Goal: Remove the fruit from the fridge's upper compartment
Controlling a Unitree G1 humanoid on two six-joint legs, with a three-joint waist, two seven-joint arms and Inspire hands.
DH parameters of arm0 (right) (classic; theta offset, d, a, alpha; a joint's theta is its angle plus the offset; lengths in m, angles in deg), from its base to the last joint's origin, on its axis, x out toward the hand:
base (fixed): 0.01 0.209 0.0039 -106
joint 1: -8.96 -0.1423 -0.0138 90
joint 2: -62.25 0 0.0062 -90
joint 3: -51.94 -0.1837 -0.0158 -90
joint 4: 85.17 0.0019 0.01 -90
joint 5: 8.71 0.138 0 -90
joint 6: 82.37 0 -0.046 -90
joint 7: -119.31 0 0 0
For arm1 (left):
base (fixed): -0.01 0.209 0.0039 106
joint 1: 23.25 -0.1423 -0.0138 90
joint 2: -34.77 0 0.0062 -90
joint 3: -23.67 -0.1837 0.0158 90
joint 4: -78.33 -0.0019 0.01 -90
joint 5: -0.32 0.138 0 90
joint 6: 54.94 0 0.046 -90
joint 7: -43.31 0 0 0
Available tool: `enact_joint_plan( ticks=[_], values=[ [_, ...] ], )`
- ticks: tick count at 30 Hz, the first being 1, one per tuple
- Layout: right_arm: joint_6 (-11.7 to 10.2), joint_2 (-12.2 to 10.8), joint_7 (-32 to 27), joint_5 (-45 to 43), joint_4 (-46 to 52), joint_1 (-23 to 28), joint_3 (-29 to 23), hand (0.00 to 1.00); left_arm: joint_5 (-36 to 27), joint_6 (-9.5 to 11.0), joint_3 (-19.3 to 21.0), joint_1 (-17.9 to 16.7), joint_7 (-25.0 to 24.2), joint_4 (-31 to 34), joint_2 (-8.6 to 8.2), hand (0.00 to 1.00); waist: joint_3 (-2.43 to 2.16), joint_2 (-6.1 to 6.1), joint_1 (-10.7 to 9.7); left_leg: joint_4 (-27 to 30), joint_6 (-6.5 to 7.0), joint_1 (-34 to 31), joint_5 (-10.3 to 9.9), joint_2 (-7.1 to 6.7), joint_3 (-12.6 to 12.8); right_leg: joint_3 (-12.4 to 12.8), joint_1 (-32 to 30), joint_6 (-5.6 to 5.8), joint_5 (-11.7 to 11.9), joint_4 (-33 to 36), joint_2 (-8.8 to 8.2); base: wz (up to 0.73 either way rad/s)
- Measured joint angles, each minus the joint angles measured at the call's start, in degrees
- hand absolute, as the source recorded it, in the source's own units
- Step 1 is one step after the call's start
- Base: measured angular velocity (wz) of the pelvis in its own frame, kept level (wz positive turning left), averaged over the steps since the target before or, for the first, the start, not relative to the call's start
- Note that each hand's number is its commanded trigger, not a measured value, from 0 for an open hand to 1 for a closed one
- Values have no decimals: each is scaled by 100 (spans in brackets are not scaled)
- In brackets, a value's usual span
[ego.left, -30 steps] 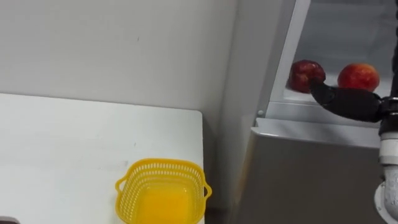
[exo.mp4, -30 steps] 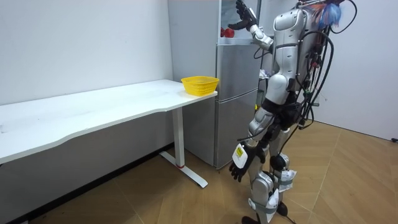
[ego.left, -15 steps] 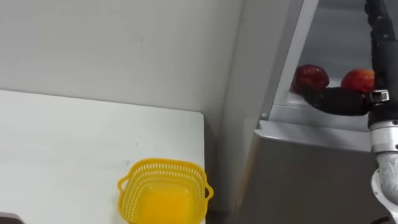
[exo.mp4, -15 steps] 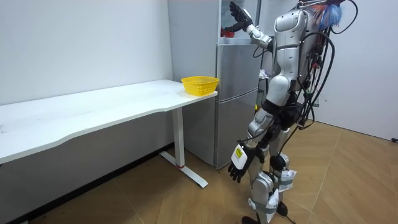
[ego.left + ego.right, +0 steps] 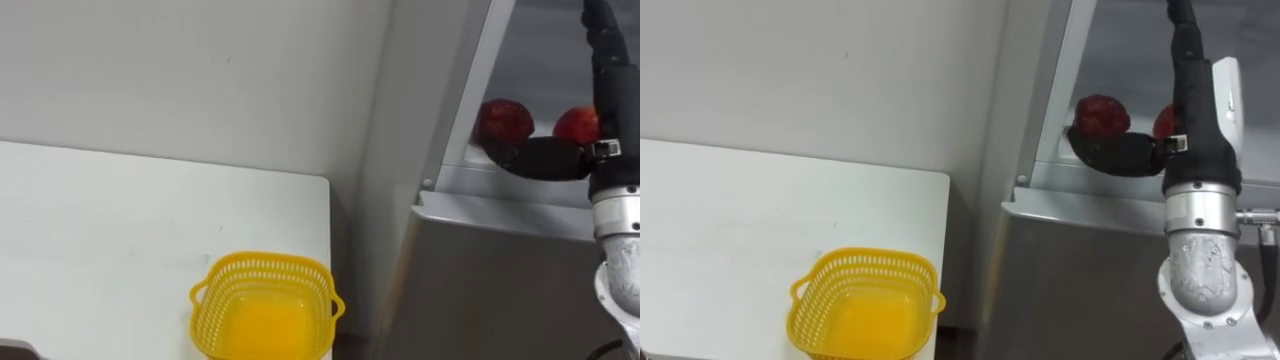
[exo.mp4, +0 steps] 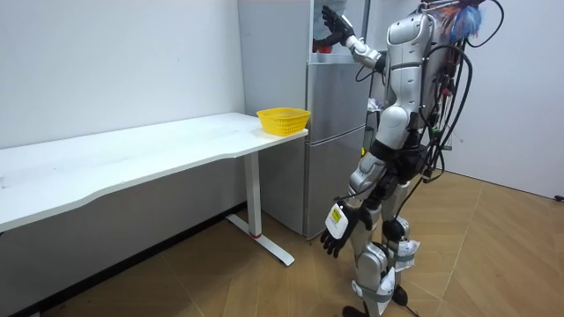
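Observation:
Two apples lie on the shelf of the open upper fridge: a dark red apple (image 5: 503,119) on the left and a red-orange apple (image 5: 577,124) on the right, partly covered by my hand. My right hand (image 5: 545,158) reaches in over the shelf's edge, open. Its thumb lies just in front of and below the dark red apple, and its fingers (image 5: 604,55) stand straight up beside the red-orange one. I cannot tell whether it touches either apple. My left hand (image 6: 337,231) hangs low beside my leg, fingers relaxed. I stand upright right before the fridge (image 6: 335,132).
A yellow mesh basket (image 5: 262,305), with nothing in it, sits at the near right corner of the white table (image 5: 100,230), just left of the fridge. The shut grey lower fridge door (image 5: 500,285) is below the shelf. A white wall runs behind the table.
My right hand has moved further into the upper fridge, towards the apples, with its fingers raised upright. The eye view has shifted slightly. The apples and basket stay put.

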Motion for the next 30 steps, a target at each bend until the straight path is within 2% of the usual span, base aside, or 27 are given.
enact_joint_plan(
  ticks=[11,15,22,26,30],
  values=[
    [102,0,74,278,-450,-192,57,0,1,-109,2,17,34,0,-11,0,-5,10,47,16,0,-7,0,-1,-11,-85,4,0,0,-2,-12,0],
    [158,0,85,333,-450,-198,54,0,-2,-111,6,20,32,-2,-11,0,-17,18,-29,76,0,-76,0,-13,-118,-217,10,0,0,-1,-35,14],
    [195,23,317,398,-450,-204,48,0,-3,-119,8,-5,1,16,-18,0,-31,38,-36,100,1,-82,1,-16,-118,-221,14,-1,0,-1,-39,0],
    [428,35,328,515,-456,-369,53,0,-2,-129,58,-82,-1,164,-16,0,-31,39,-51,92,1,-87,1,-17,-115,-222,6,-2,1,-2,-40,0],
    [501,159,427,532,-456,-430,73,0,-3,-180,103,-91,1,172,10,0,-40,26,-54,75,1,-90,1,-18,-128,-239,6,-2,1,-3,-41,0]
  ],
)
